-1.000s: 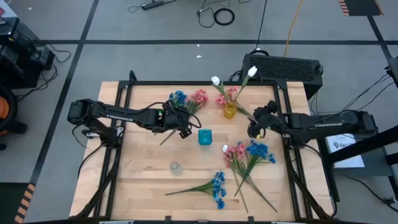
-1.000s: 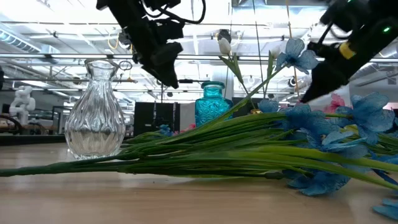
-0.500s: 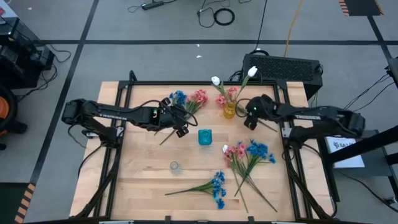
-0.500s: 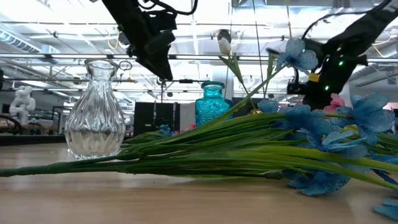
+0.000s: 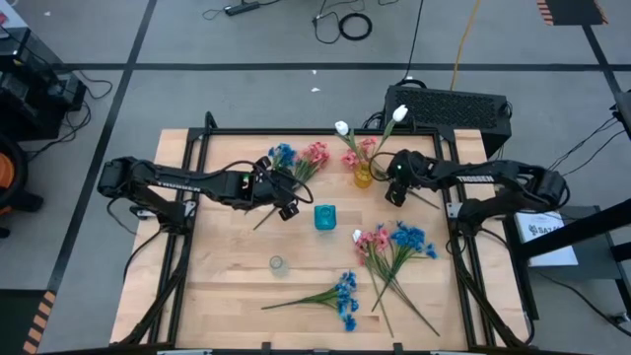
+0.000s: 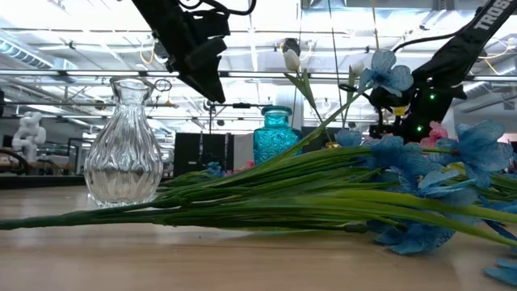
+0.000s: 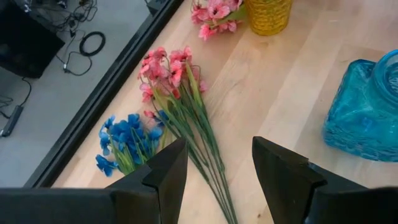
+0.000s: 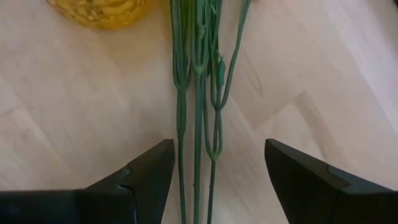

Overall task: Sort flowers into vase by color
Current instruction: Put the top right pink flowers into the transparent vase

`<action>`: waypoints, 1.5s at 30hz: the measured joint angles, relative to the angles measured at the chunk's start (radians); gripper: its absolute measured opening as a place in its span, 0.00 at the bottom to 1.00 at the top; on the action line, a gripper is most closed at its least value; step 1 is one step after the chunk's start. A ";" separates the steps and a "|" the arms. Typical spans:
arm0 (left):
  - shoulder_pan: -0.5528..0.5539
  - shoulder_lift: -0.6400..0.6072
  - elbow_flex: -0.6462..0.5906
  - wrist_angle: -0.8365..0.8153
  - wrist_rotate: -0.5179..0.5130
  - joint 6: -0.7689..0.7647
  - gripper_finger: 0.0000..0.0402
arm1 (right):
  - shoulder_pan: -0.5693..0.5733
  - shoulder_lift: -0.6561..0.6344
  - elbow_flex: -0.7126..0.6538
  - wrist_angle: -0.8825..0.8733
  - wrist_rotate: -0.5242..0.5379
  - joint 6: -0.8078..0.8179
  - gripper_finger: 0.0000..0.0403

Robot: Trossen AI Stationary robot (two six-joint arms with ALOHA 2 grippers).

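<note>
Though hidden overhead, R wrist view shows green stems point(image 8: 198, 106) btwn open fingers point(image 8: 146, 174).

A grey floor point(image 5: 246, 39) crossed by dark lines surrounded the wooden table point(image 5: 237, 296); cables point(image 5: 345, 22) lay coiled at upper centre.

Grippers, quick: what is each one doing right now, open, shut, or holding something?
Left gripper: open, empty, above the pink and blue flowers' stems.
Right gripper: open, empty, straddling green stems beside the yellow vase.
</note>
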 joint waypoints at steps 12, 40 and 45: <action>0.000 0.000 0.000 0.003 0.000 0.001 0.47 | -0.034 0.032 -0.002 0.030 -0.001 0.081 0.21; 0.000 0.001 0.000 0.004 0.000 0.001 0.47 | -0.035 -0.370 -0.006 0.017 0.293 0.354 0.00; -0.002 0.001 0.000 0.009 0.029 0.001 0.47 | -0.035 -0.510 -0.005 0.042 0.407 0.381 0.00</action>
